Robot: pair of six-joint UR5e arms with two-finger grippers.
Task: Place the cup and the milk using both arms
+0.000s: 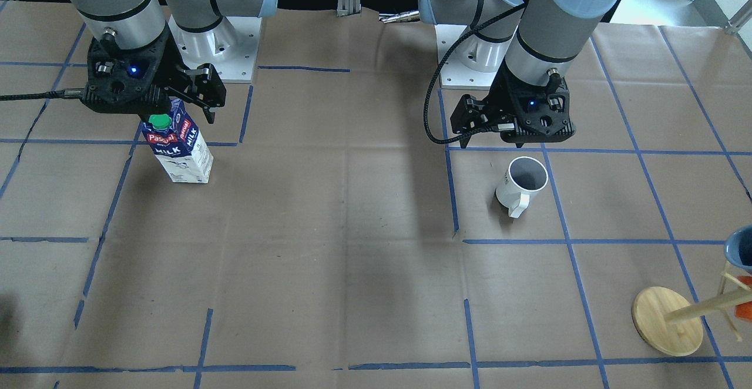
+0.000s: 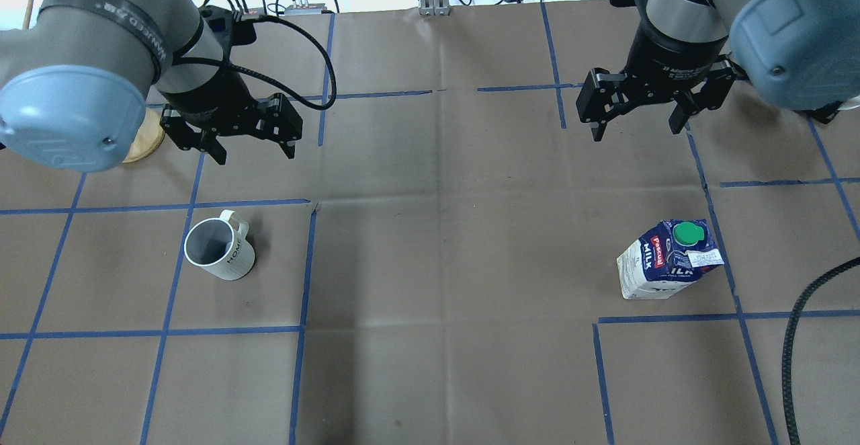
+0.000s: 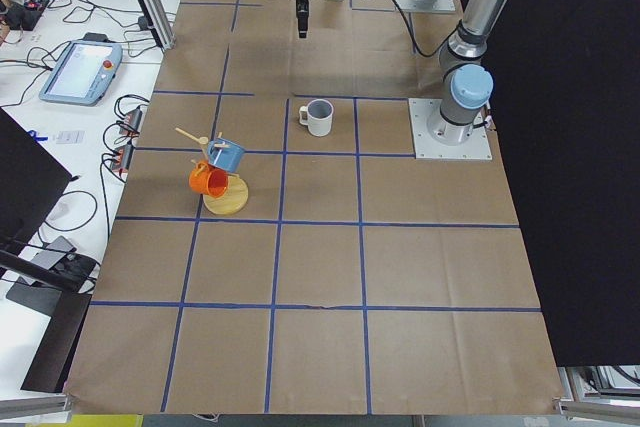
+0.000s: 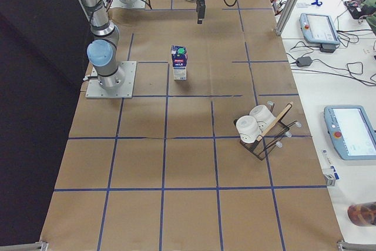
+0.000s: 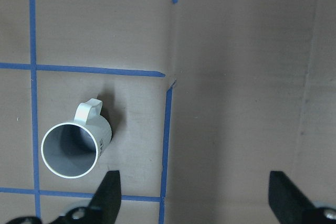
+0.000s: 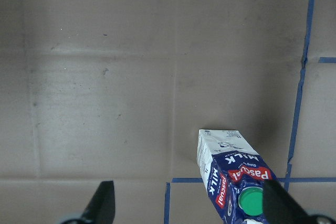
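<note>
**Fingers wide open on both arms, nothing in hand**

The left gripper hangs high with its fingers spread wide and empty. The right gripper is the same, wide apart and holding nothing.

The small white cylindrical mug stands upright on the brown-paper-covered desk, inside a blue-taped square. It is closer to the robot than the left gripper and a little to one side of it, with its handle turned away from the robot. The blue-and-white gable-top milk carton with a round green cap stands upright just beside a tape line, likewise on the robot's side of the right gripper.

To my eye the step in hand is the approach. The left arm should centre over the mug before dropping, then close across the wall, away from the handle. The right should straddle the carton's flat sides below the gable and clear of the cap, keeping it upright.

A wooden mug tree with a blue and an orange cup stands near the left arm, farther from the robot than the mug. A wire rack of white cups stands well apart from the carton. Neither lies between a gripper and its target.
</note>
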